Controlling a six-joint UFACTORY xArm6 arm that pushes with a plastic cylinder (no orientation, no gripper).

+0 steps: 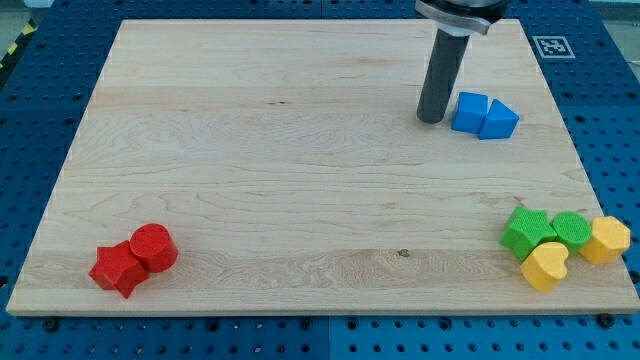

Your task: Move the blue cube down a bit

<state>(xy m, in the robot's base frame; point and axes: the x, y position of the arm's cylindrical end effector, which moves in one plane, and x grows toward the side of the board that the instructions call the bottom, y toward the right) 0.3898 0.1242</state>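
The blue cube (468,112) lies on the wooden board (300,150) at the view's upper right. A blue triangular block (499,120) touches its right side. My tip (432,121) is the lower end of the dark rod, and it stands just left of the blue cube, close to or touching its left face.
A red star block (118,268) and a red cylinder (153,247) touch at the lower left. A green star (527,231), a green cylinder (572,230), a yellow heart (546,266) and a yellow hexagonal block (606,240) cluster at the lower right.
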